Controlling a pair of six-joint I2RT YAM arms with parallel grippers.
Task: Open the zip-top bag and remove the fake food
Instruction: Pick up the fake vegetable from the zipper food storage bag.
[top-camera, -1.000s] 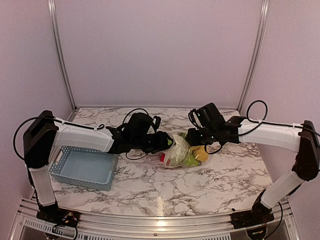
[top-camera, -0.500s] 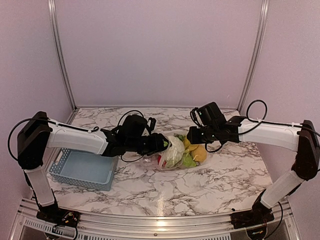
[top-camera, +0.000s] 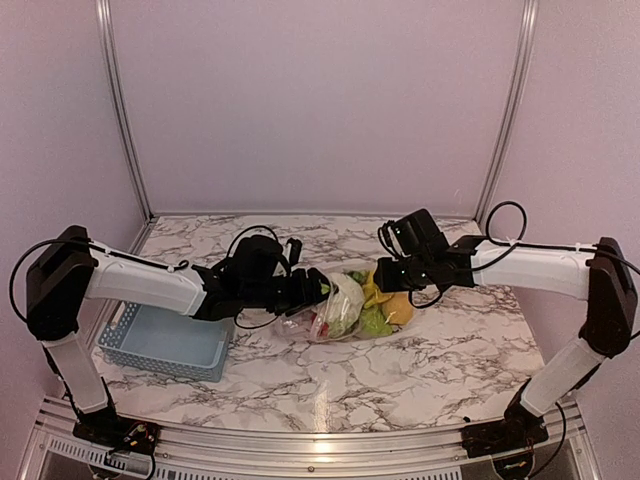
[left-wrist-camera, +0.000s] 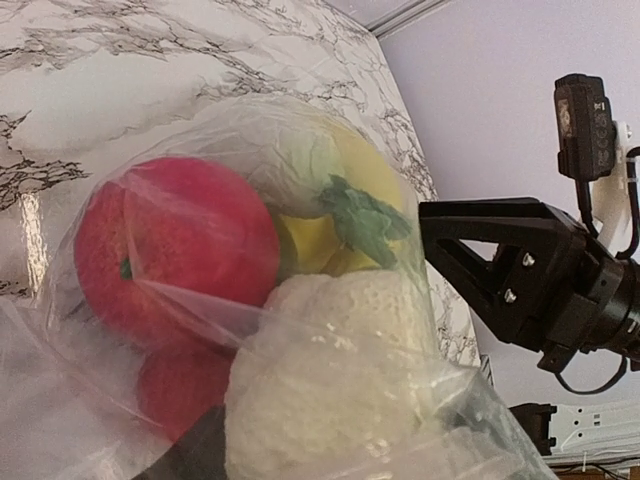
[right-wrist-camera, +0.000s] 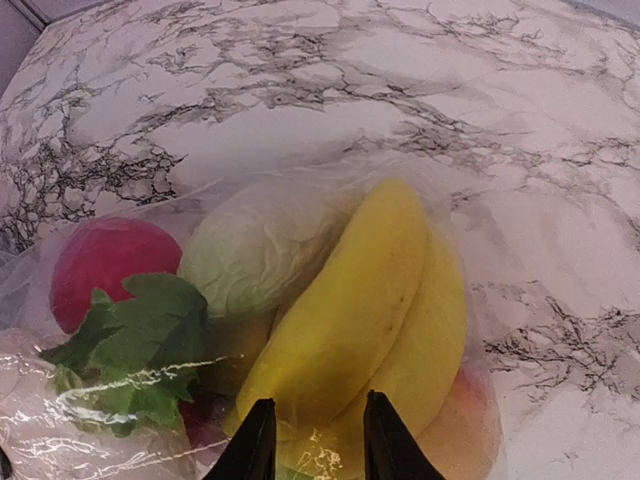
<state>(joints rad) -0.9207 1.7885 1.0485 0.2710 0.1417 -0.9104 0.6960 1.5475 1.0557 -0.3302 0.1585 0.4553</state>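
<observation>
From above, the zip-top bag (top-camera: 345, 312) of fake food (top-camera: 388, 306) lies right of the light blue basket (top-camera: 165, 345), with the left gripper (top-camera: 318, 288) at its basket-side end and the right gripper (top-camera: 385, 274) at its far end. The left wrist view shows a red apple (left-wrist-camera: 175, 245) and cabbage (left-wrist-camera: 330, 390) through the plastic; that gripper is open. In the right wrist view, narrowly parted fingers (right-wrist-camera: 258, 445) hover over the bananas (right-wrist-camera: 350, 310).

**Q:** Where is there free room?
**A:** On the near marble tabletop (top-camera: 400, 390), in front of the clear crinkly zip-top bag (top-camera: 338, 318) packed with toy fruits and vegetables (top-camera: 398, 306). There is also an open strip behind the bag.

**Q:** What obstructs passage?
**A:** The left gripper (top-camera: 318, 285) and right gripper (top-camera: 385, 272) crowd the bag from either side. The light blue lattice plastic basket (top-camera: 165, 340) occupies the table's left side.
</observation>
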